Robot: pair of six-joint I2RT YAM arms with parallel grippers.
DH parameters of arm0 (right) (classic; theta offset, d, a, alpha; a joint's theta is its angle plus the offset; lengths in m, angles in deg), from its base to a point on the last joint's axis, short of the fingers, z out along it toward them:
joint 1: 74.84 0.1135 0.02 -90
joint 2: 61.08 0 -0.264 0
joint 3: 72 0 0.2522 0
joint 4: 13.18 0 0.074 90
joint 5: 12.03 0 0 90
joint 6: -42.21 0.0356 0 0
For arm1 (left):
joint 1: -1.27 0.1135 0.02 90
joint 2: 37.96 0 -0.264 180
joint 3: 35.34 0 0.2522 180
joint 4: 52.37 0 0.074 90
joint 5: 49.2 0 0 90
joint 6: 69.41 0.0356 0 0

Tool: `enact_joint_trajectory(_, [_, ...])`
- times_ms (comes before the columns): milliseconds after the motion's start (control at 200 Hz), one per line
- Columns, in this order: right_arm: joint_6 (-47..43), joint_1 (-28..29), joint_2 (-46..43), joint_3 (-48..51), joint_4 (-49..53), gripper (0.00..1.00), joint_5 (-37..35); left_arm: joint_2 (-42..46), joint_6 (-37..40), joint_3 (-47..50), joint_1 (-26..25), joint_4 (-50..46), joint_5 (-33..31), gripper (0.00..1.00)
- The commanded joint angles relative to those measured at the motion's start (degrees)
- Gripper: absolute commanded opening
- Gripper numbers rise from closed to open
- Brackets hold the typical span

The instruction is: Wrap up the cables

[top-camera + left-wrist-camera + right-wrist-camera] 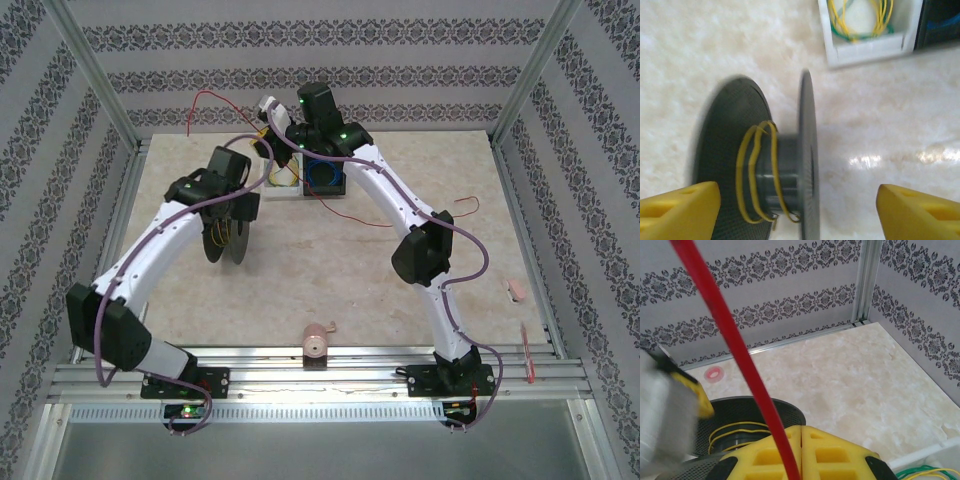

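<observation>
The red cable point(730, 335) runs as one taut, straight line across my right wrist view. Its long axis goes from 11 o'clock down to 6 o'clock. At the low end it disappears into the seam of the right claw point(800, 440), whose yellow fingers are pressed together and pinch it. In the overhead view the free length arcs away from that claw toward 9 o'clock, lifted off the table at the far edge.

Just below the right claw, at about 7 o'clock in its own view, a black spool point(747, 412) lies on the table. It carries a few turns of yellow wire point(757, 170) and none of the red.

In the left wrist view the spool's hub points from 9 to 3 o'clock. The left claw point(797, 205) hangs over it, spread wide and touching nothing, one finger on each side.

I judge the right arm to be the nearer one. The cable has to come down toward 7 o'clock and cross the hub at a right angle.
</observation>
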Motion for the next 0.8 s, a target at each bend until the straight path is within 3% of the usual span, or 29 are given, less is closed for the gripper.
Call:
enact_joint_trajectory(0, [1.08,-0.60,-2.75,0.46,-1.72,0.00,-0.22,6.49,2.85,-3.08,-0.22,-5.95,-6.64,0.93])
enact_joint_trajectory(40, [1.19,-0.60,-2.84,0.66,-1.72,0.00,-0.33,8.71,3.33,-1.91,0.46,-5.95,-8.36,1.00])
enact_joint_trajectory(95, [1.28,-0.71,-2.96,1.12,-1.76,0.00,-0.34,11.90,3.52,0.77,2.97,-5.47,-8.12,1.00])
enact_joint_trajectory(285, [1.07,-0.87,-3.83,3.70,-1.89,0.00,-0.20,15.97,2.00,10.42,15.78,-5.00,5.43,1.00])
enact_joint_trajectory(455, [0.94,-1.04,-5.03,8.98,-2.73,0.00,-0.07,13.98,0.59,16.38,17.50,-1.81,12.95,1.00])
enact_joint_trajectory(630, [0.94,-1.04,-4.71,11.26,-3.13,0.00,0.41,11.27,0.01,19.64,17.96,1.50,15.22,0.75])
enact_joint_trajectory(794, [0.95,-1.05,-3.68,11.02,-2.97,0.00,1.25,8.02,-0.26,21.57,18.79,3.46,17.03,0.43])
